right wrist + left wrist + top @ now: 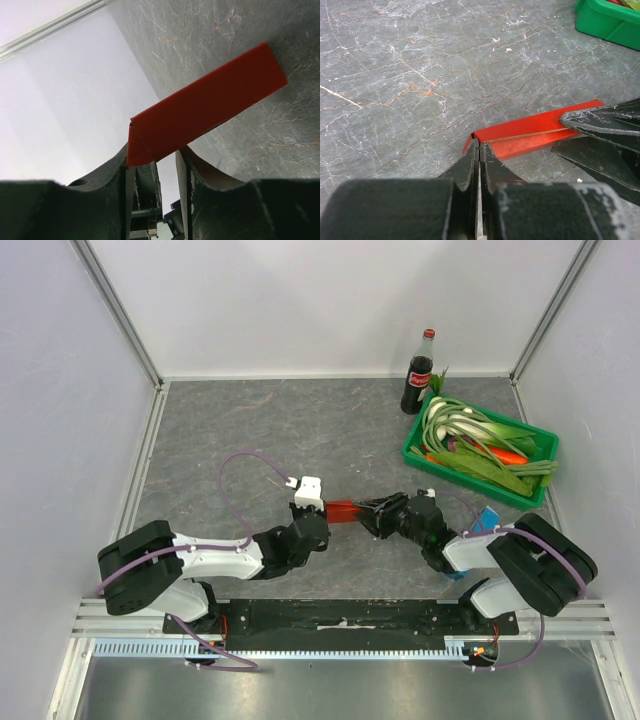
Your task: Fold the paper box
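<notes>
— Your box (340,511) is a flat red pack strung between both arms in mid-table, and it looks lifted off the table (250,430).

— Yes, and your left gripper (479,150) is pinched tight on its near end. That looks like your anchor, so the pack can't swing while the other end is worked.

— What about your right gripper (155,151)? One finger sits above the far end and one below.

— The jaws stand partway apart around that end. You can't tell from here whether they truly bite. You probably came in there to take hold of the pack.

— Then, I'd judge, you're set to close your right gripper on the pack and let go with the left.
</notes>
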